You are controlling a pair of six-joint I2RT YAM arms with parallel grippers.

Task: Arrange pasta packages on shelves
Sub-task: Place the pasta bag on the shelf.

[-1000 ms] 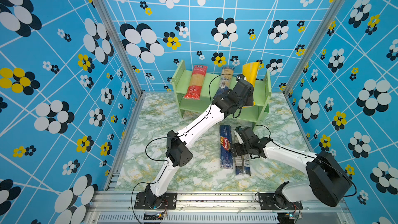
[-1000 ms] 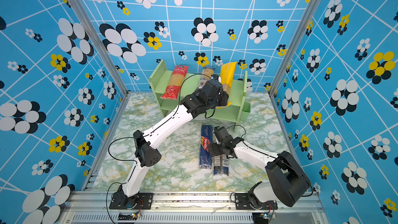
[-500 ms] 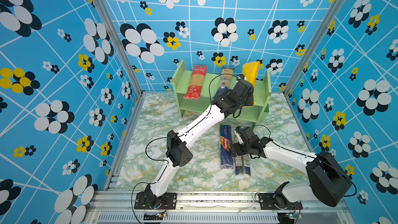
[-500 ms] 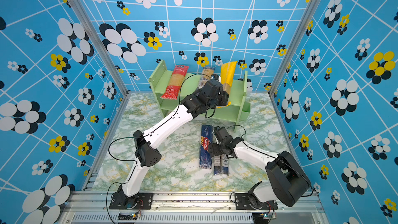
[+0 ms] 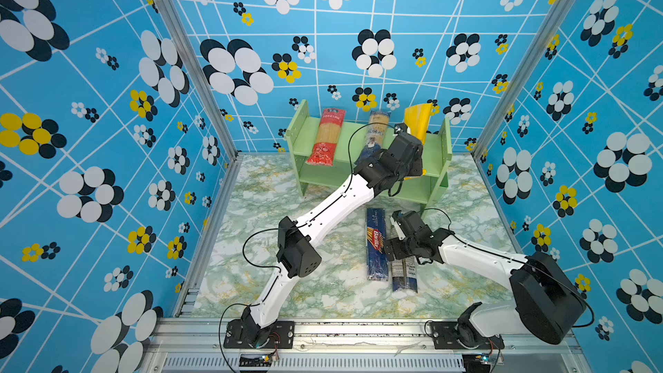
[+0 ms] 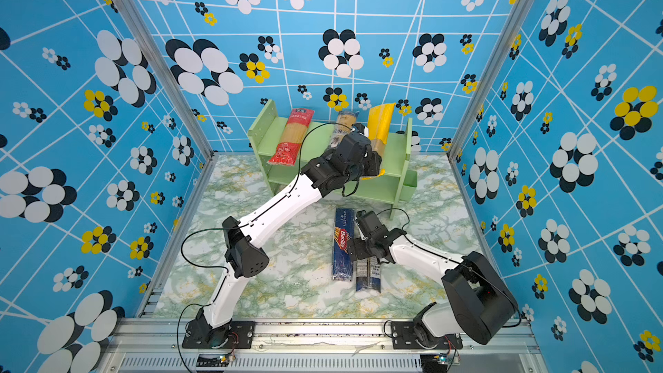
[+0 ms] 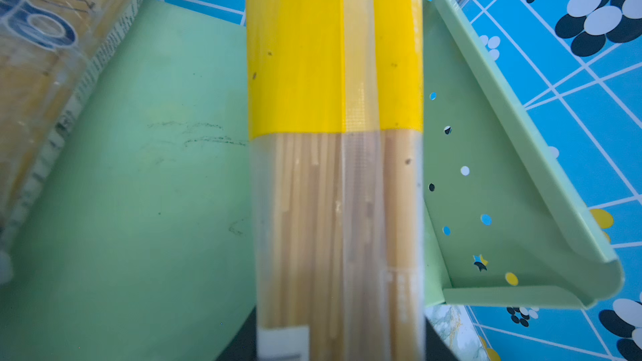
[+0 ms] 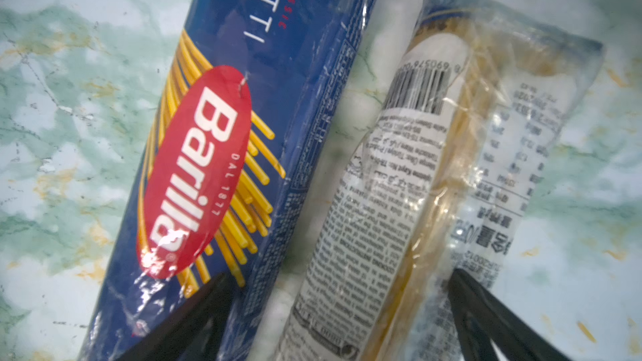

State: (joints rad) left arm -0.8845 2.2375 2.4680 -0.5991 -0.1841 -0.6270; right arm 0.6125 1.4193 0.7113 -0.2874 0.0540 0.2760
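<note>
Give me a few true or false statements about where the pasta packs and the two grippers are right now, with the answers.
1. Three packs are on the top tier of the shelf: the red pack, the navy-ended clear pack and the yellow-topped pack. True.
2. The Barilla pack is on the shelf. False: it lies on the table, beside the labelled clear pack.
3. The right gripper has its jaws shut. False: they stand open over the labelled clear pack.
4. The left gripper is at the yellow-topped pack. True.
</note>
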